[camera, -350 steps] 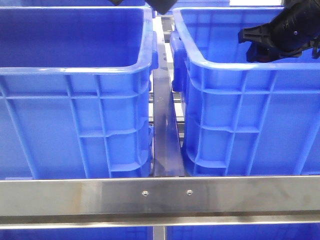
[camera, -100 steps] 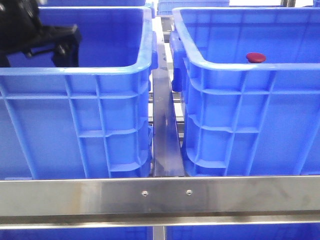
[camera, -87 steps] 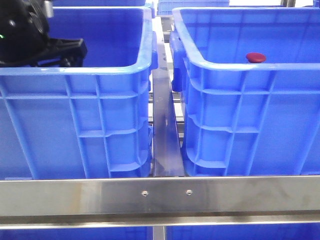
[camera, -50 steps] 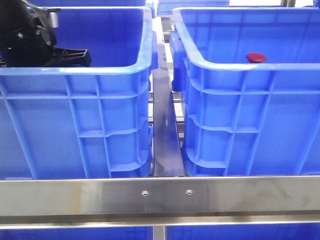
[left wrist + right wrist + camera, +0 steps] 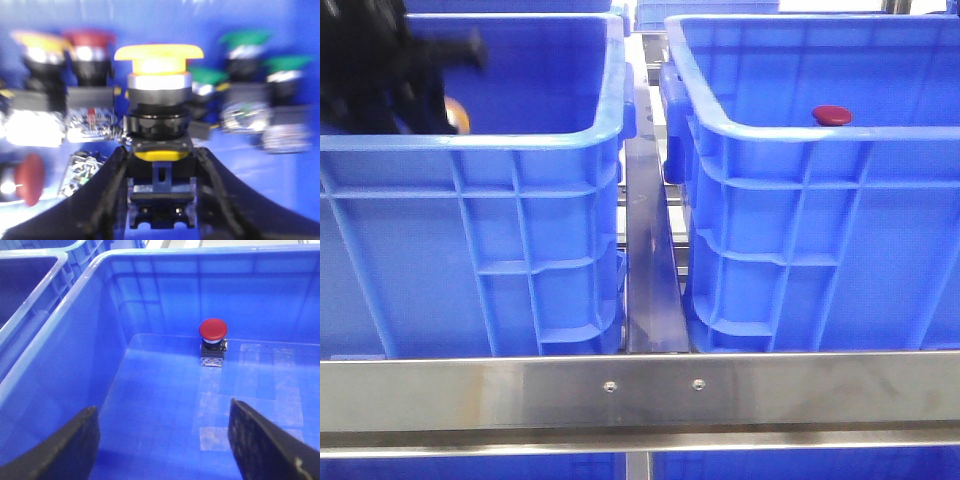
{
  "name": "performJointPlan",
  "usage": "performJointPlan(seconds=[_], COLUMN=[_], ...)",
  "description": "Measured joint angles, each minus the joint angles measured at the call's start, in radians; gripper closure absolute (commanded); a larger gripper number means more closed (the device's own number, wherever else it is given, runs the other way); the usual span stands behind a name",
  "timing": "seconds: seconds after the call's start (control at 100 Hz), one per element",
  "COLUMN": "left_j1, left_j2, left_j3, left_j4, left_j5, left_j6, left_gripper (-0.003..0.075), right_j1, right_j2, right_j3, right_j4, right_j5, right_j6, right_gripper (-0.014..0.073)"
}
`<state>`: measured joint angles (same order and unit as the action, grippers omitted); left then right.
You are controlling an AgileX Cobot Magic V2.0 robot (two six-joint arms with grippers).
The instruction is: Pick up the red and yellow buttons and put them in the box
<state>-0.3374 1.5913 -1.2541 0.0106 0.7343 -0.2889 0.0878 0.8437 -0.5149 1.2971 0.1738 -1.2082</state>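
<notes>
Left wrist view showed the left tool closed on the yellow button, its two dark fingers pressed against either side of the button's black and blue base, the yellow-orange mushroom cap standing upright just past the fingertips. Beyond the tool, blurred, lay a heap of other buttons: a second yellow-capped one, a red-capped one beside it, green-capped ones, and another red cap lying on its side close by one finger. All rested on blue plastic.

In the front view the left tool appeared as a blurred black mass inside the left crate, with a speck of orange showing just beside it above the near rim.

The right wrist view showed the right tool spread wide with nothing between its fingers, hanging above the box. The red button stood upright on the box floor well ahead of the tool, close to the far wall. From the front, only its dark red cap peeped over the near rim of the box, which stood beside the left crate with a metal rail between them.
</notes>
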Motion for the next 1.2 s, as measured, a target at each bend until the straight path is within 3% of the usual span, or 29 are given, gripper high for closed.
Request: performJointPlan(seconds=[0.14, 0.35, 0.64, 0.8, 0.94, 1.2], left_j1=[-0.037, -0.17, -0.416, -0.471, -0.476, -0.476], left_j2=[-0.101, -0.191, -0.199, -0.199, -0.191, -0.188], left_j3=[0.0, 0.0, 0.0, 0.0, 0.0, 0.0], left_j4=[0.005, 0.005, 0.005, 0.002, 0.002, 0.002], left_j5=[-0.012, -0.049, -0.061, -0.063, -0.063, -0.063], left_j6=[0.033, 0.084, 0.195, 0.219, 0.224, 0.225], left_gripper=[0.0642, 0.0642, 0.0642, 0.0642, 0.0642, 0.0643], right_j1=[0.0, 0.0, 0.0, 0.0, 0.0, 0.0], right_j2=[0.0, 0.0, 0.0, 0.0, 0.002, 0.151], right_j3=[0.0, 0.0, 0.0, 0.0, -0.039, -0.256], right_j4=[0.0, 0.0, 0.024, 0.032, 0.033, 0.024], right_j5=[0.0, 0.001, 0.001, 0.023, 0.132, 0.5], right_j6=[0.0, -0.001, 0.005, 0.005, 0.078, 0.381], right_gripper=[0.0034, 0.0034, 0.0034, 0.0034, 0.0034, 0.0034])
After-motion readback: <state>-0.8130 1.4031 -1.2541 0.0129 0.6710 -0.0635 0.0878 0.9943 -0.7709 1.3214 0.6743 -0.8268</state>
